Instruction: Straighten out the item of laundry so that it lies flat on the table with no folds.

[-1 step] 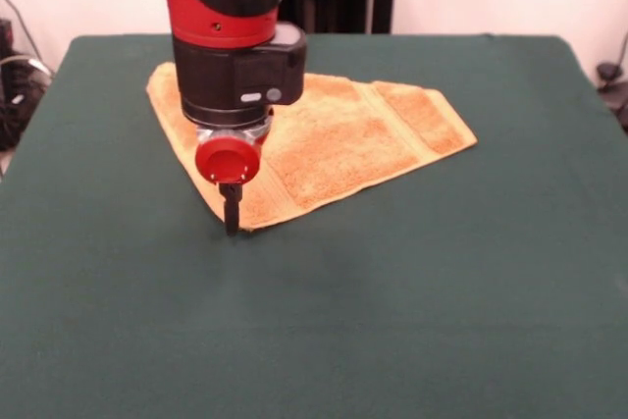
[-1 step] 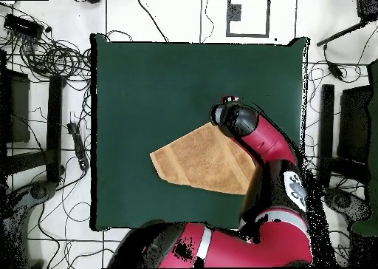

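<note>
Right now the gripper [image 1: 232, 215], fingers drawn narrow together, sits down at the towel's [image 1: 334, 139] near pointed corner, the folded cloth stretching away behind it

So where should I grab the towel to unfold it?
Probably at the pointed corner nearest the camera in the front view, coming straight down from above. The towel lies folded into a rough triangle on the table, and the tool is at that corner.
</note>
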Tool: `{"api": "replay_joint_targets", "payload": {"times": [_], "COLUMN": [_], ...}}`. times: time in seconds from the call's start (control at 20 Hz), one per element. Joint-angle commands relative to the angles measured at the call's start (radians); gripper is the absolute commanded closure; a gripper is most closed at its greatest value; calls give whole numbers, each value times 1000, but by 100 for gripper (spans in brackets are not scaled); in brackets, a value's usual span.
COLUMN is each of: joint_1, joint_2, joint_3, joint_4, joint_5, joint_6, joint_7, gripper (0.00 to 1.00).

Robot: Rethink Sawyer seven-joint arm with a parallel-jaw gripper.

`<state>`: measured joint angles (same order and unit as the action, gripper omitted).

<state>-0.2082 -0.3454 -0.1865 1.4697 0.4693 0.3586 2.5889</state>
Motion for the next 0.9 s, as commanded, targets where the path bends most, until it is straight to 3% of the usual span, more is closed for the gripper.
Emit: {"api": "replay_joint_targets", "payload": {"times": [0.05,0.5,0.9], "joint_1": [15,7,56], "joint_2": [85,103,186], "joint_3": [155,184,86], "joint_4": [-5,7,-56], "joint_5": [79,103,73], "joint_6": [3,-43,-48], "joint_7": [173,166,163], "gripper": [0,0,0]}}
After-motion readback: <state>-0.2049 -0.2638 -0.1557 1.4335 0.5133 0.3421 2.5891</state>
